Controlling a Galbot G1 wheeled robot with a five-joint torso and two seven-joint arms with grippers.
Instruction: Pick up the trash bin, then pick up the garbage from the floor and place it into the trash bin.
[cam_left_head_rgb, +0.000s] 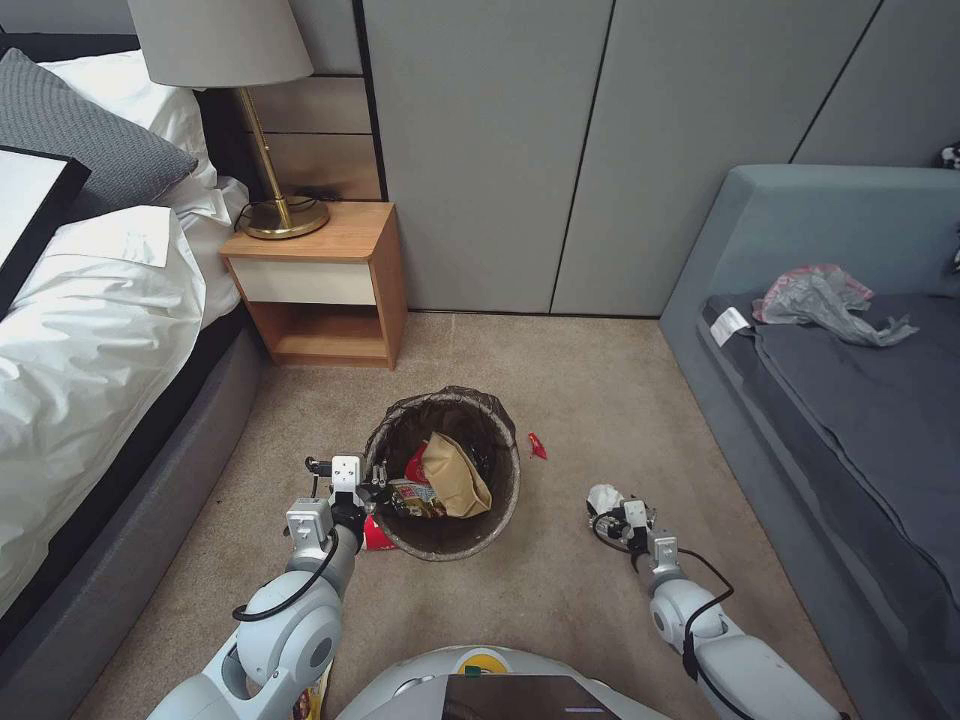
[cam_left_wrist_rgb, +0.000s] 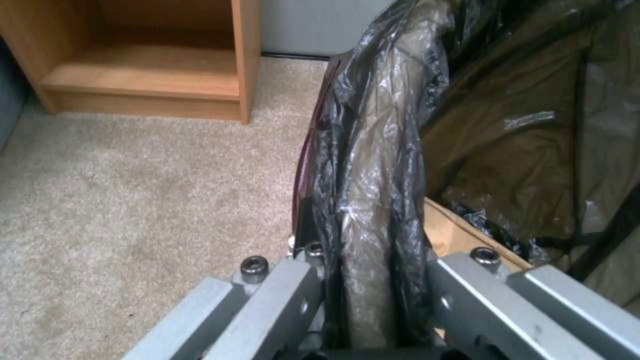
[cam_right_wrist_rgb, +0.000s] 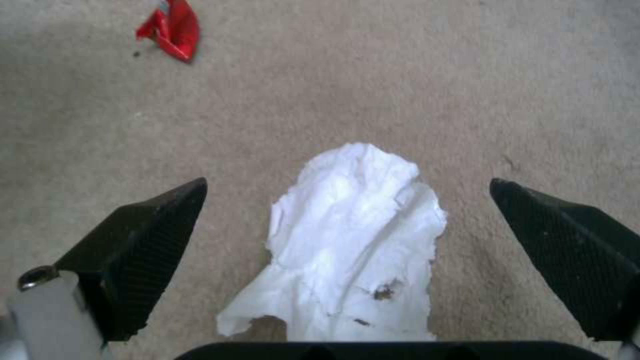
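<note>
Both arms are showing rounded white-grey shells with bulbous joints, and black cables are looping loosely along each forearm. The left claw (cam_left_head_rgb: 372, 492) is carrying a boxy white mount with a dark spot; in its wrist view, flat grey metal fingers (cam_left_wrist_rgb: 280, 305) are wearing round silver screw heads. The right claw (cam_right_wrist_rgb: 347, 200) is ending in black, triangular, finely textured fingertips (cam_right_wrist_rgb: 160, 220). A rounded white torso with a yellow-green marking is sitting between the arms.

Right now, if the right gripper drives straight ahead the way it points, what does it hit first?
The white tissue wad: it lies on the carpet between the open fingers of the right gripper. The red scrap sits farther off to one side, probably out of line.
</note>
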